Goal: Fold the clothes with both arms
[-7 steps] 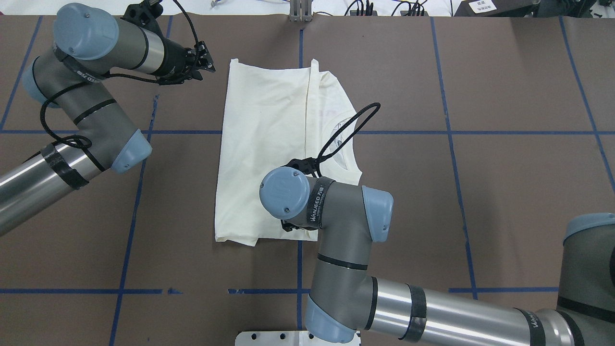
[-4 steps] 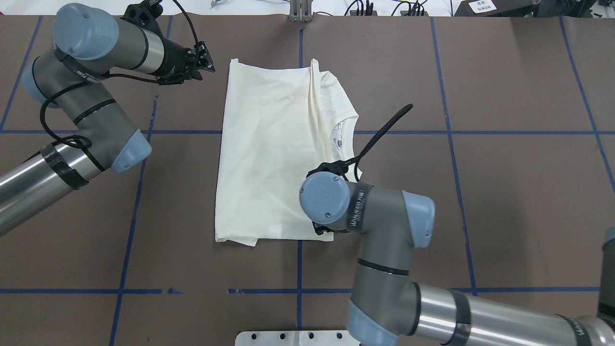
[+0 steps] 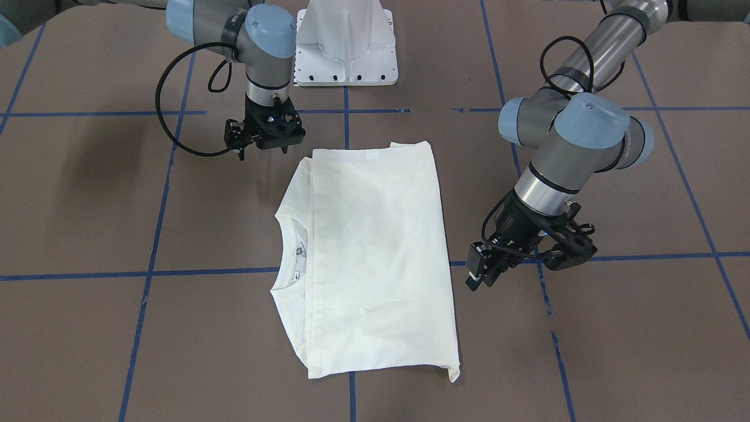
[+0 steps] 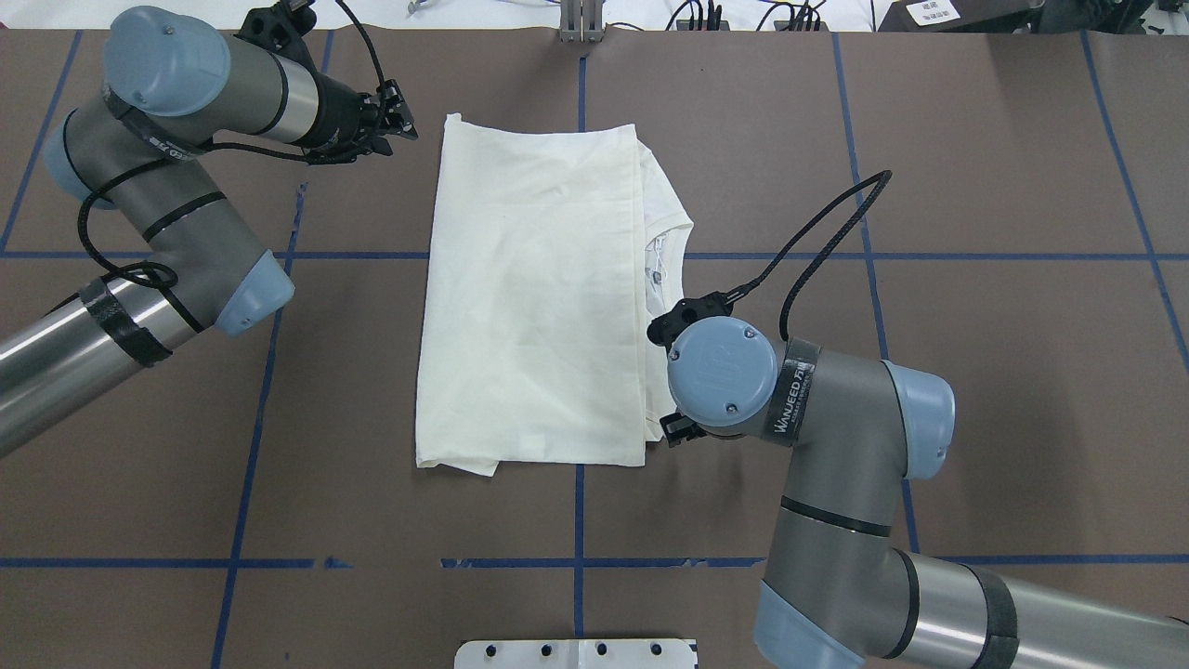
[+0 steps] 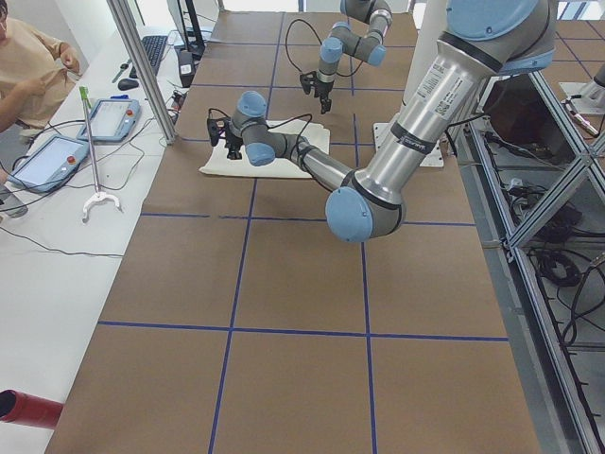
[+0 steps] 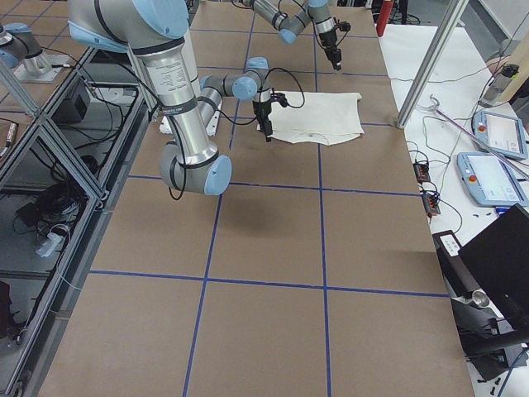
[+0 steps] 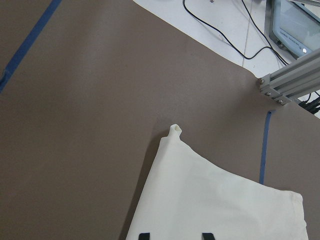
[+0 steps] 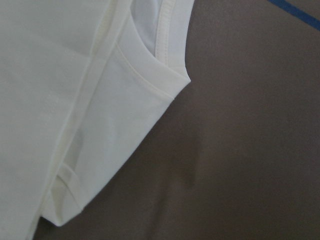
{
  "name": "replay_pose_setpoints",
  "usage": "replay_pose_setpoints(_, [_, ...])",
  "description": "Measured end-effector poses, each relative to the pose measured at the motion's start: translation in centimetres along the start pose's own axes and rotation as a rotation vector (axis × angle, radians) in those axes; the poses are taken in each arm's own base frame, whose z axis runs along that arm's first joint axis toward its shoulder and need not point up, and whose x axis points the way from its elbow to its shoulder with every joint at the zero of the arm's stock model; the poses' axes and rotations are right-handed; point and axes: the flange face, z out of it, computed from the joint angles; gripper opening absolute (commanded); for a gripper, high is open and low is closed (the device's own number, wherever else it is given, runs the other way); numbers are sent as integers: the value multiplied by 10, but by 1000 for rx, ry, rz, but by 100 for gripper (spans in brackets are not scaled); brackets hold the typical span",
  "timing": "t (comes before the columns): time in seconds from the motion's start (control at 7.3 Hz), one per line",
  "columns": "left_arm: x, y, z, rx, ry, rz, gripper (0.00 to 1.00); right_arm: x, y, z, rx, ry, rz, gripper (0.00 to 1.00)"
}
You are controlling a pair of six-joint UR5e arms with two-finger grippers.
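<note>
The shirt (image 4: 529, 297) lies flat, folded into a panel whose long axis runs away from the robot. The right gripper (image 3: 261, 143) hangs just beside its near, collar-side corner — wide open; the left gripper (image 4: 401, 119), spread and empty, hovers off the far opposite corner.

The right gripper (image 3: 263, 140) is almost fully hidden under its own blue wrist cap (image 4: 723, 372) in the overhead view. Its jaws can be seen wide open in the front view. Half of the collar (image 3: 288, 231) is covered by the folded top layer of the shirt (image 3: 381, 252). The small tag (image 3: 297, 251) inside is too tiny to be read. In the left wrist view, only two dark fingertips (image 7: 144, 236) of the left gripper (image 7: 176, 236) are seen, cut off by the bottom edge.
</note>
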Motion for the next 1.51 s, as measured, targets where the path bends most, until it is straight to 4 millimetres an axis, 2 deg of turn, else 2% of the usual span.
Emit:
replay_pose_setpoints(0.27, [1,0,0,0,1,-1,45,-16,-3,-13,52,-111,273,99])
replay_pose_setpoints(0.41, [1,0,0,1,1,-1,45,-23,3,-10,63,-189,432,96])
replay_pose_setpoints(0.68, [0,-1,0,4,1,-1,46,-35,10,14,44,-306,722,91])
replay_pose_setpoints(0.82, [0,-1,-1,5,1,-1,46,-37,9,20,36,-339,842,84])
replay_pose_setpoints(0.96, [1,-1,-1,6,3,-1,46,-37,8,23,38,-351,917,79])
replay_pose_setpoints(1.37, [3,-1,-3,8,7,-2,46,-40,10,36,41,-339,1000,78])
replay_pose_setpoints(1.51, [3,0,-3,7,7,-2,46,-42,11,39,41,-336,1009,52])
